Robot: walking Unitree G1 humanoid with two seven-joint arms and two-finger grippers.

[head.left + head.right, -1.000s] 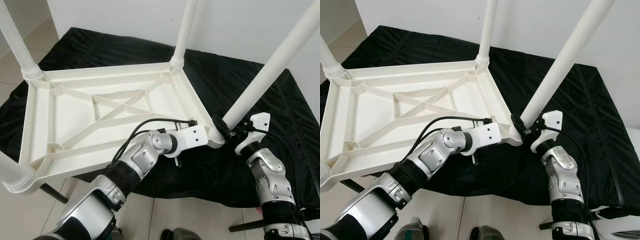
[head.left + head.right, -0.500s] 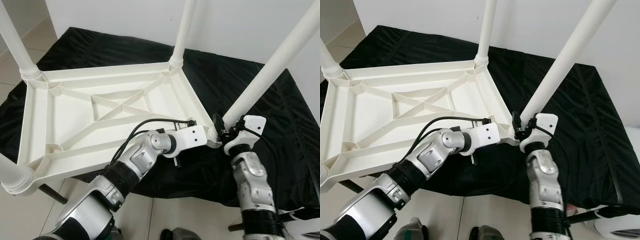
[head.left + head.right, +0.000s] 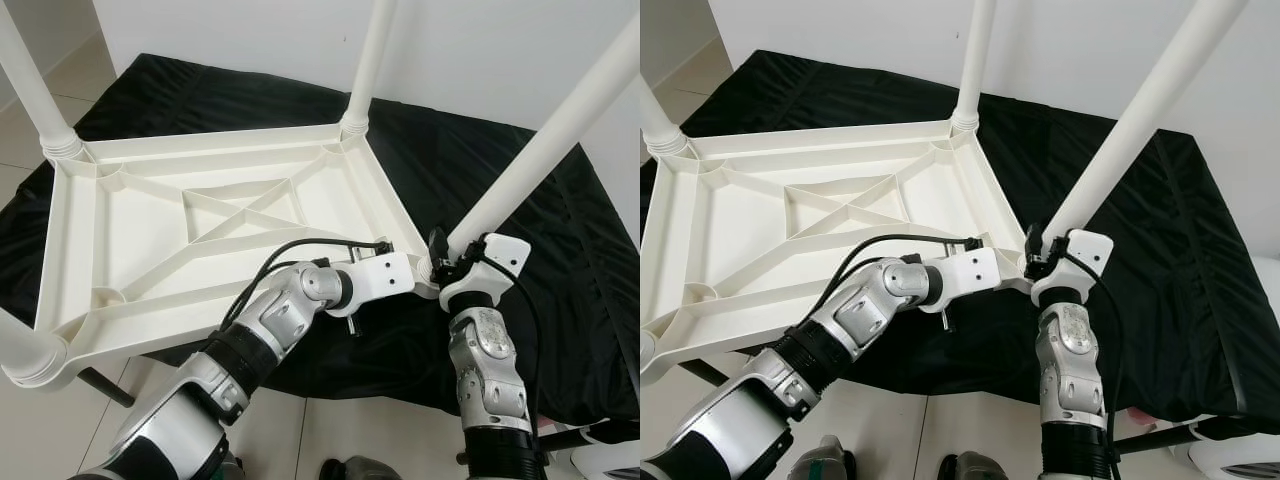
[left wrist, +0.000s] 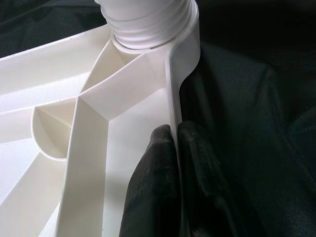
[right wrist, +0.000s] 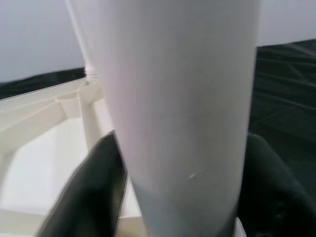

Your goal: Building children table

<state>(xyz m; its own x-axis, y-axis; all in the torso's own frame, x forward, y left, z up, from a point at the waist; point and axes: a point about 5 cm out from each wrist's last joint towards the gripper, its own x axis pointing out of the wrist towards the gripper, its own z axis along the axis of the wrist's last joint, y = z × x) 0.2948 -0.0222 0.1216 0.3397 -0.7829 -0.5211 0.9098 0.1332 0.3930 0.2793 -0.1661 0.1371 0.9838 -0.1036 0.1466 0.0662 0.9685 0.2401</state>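
A white plastic children's table [image 3: 200,240] lies upside down on a black cloth [image 3: 560,230] covering the worktop, its legs pointing up before a white wall [image 3: 480,50]. The left end effector [image 4: 173,163] pinches the table's rim [image 4: 170,94] between closed fingers, just beside the corner socket. The right end effector [image 5: 182,197] grips the near-right leg [image 3: 545,150] low down, one finger [image 5: 84,197] on either side.

Near corner crowded: left gripper [image 4: 173,148] pinches tabletop rim [image 4: 174,98], right gripper [image 5: 182,192] straddles the near-right leg [image 3: 545,150]. Open black cloth [image 3: 590,250] right of that leg; ribbed underside [image 3: 200,215] unobstructed between the four legs.
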